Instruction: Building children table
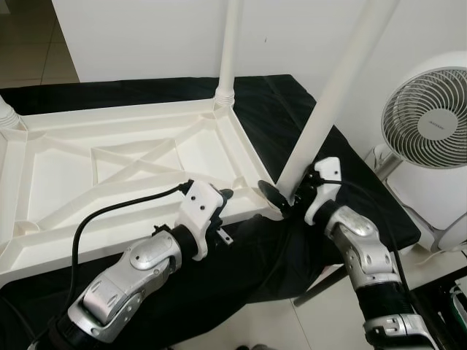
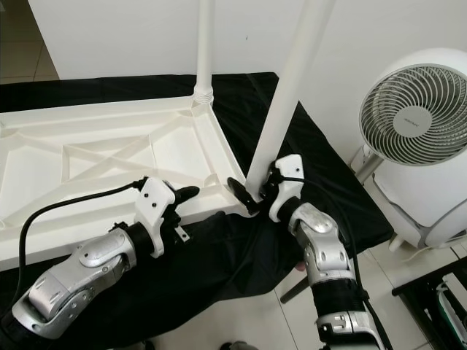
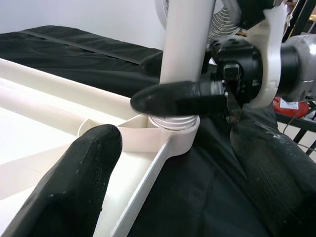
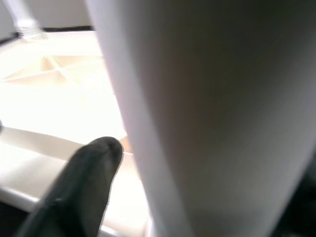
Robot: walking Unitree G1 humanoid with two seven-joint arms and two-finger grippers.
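Note:
The white plastic table top [image 1: 109, 168] lies upside down on a black cloth [image 1: 277, 109]. A white leg [image 1: 230, 44] stands upright in the far right corner. Another white leg [image 1: 336, 95] leans in the near right corner socket [image 3: 173, 121]. My right gripper [image 1: 288, 193] is open around this leg just above the socket, with one black finger [image 3: 173, 98] across its front; in the right wrist view the leg [image 4: 212, 113] sits beside a finger [image 4: 84, 182]. My left gripper [image 1: 222, 200] is open at the table's near rim, left of that corner, its fingers astride the rim.
A white standing fan [image 1: 430, 117] is close on the right, beside the cloth's edge. A third leg base [image 1: 6, 113] shows at the table's far left corner. White wall behind. Tiled floor lies in front of the cloth, with a dark rack [image 2: 438, 299] at the lower right.

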